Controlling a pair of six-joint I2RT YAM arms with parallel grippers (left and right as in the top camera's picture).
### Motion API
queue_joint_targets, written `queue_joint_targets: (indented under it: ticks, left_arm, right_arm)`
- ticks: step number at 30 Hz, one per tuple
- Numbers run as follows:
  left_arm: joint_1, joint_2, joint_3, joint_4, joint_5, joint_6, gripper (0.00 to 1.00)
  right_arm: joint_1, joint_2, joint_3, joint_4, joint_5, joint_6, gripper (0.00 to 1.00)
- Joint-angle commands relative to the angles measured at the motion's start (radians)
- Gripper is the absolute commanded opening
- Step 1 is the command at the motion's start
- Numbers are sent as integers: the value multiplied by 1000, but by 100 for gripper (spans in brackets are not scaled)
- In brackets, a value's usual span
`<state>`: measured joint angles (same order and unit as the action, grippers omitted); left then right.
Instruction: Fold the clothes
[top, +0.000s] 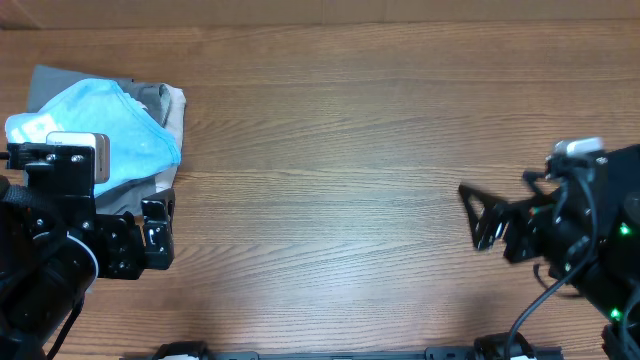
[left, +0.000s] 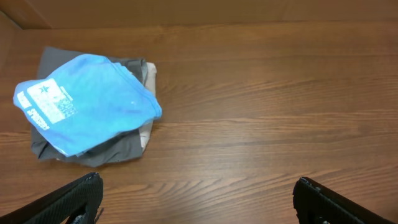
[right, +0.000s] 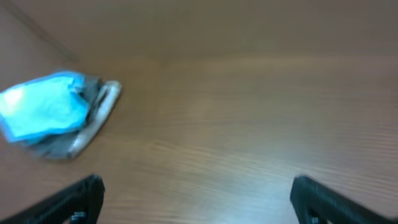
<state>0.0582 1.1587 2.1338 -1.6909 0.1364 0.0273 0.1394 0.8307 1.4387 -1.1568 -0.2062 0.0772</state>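
Note:
The clothes lie in a small stack at the table's far left corner. A light-blue T-shirt (top: 120, 135) (left: 87, 102) with a white printed patch is on top, bunched over a dark grey garment (left: 115, 149) and a beige one (left: 150, 78). My left gripper (top: 158, 232) (left: 198, 182) hovers just in front of the stack, open, with only bare wood between its fingers. Over at the right side, far from the clothes, my right gripper (top: 474, 217) (right: 197, 182) is also open and holds nothing. The right wrist view is blurred, with the stack (right: 40, 109) at its left edge.
The wooden table (top: 340, 150) stretches between the two arms. Cables hang from the right arm (top: 590, 250) at the table's right edge. A wall or board edge runs along the far side.

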Motion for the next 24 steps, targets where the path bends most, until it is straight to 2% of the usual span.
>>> queue_joint_targets:
  ticks: [1,6,16,24]
  left_arm:
    - [-8,0,-3,2,-13,-16,100]
    - [-8,0,-3,2,-13,-16,100]
    - [-8,0,-3,2,-13,-16,100]
    - [-8,0,-3,2,-13,-16,100]
  right_arm:
    - [-44,-87,-141,159,90,-7,100]
    - [-87,-271,-518,500,45,-2,100]
    - [-92,-591,-1043,692,44,1,100]
    - [-92,-805,-1315,905,9,2,100]
